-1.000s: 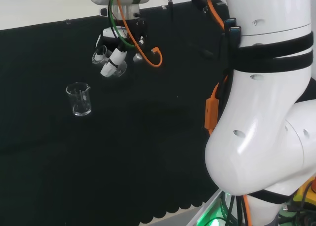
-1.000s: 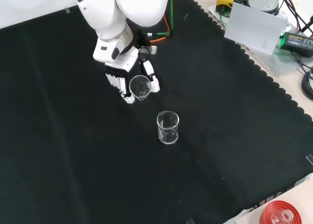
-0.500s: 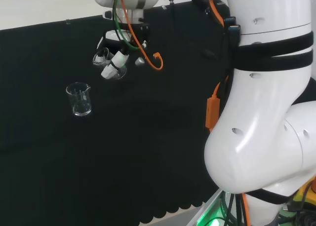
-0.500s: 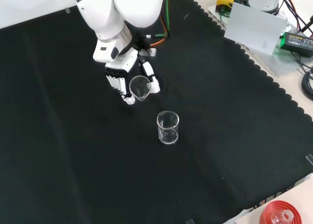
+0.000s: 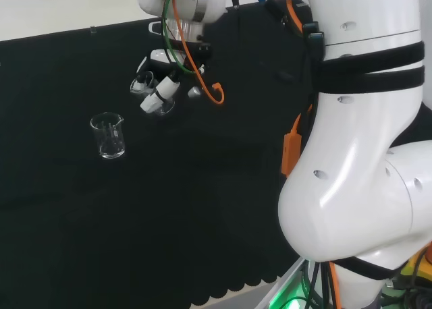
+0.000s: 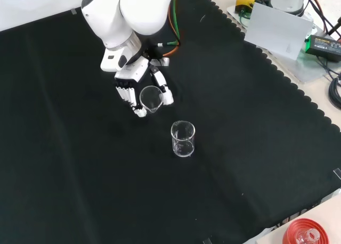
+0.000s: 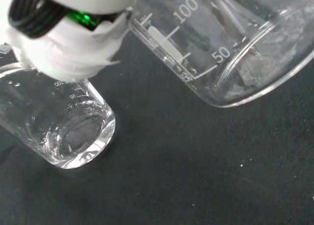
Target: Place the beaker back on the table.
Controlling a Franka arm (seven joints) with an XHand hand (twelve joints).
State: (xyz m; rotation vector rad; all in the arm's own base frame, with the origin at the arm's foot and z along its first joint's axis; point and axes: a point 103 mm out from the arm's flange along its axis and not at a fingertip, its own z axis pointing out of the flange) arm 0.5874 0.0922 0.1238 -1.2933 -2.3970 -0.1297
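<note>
Shifted slightly rightward in head view: hand (image 6: pixel 139 87), fingers curled round tilted beaker (image 6: pixel 151 98). Second beaker (image 6: pixel 183 139) upright on cloth (image 6: pixel 250 148), just beside.

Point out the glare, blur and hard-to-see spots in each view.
Head view: gloss on the white arm link; the held beaker barely shows. Front view: even light, and the standing beaker shows by its rim highlights. Wrist view: a blurred white part of the hand overlaps the glass.
</note>
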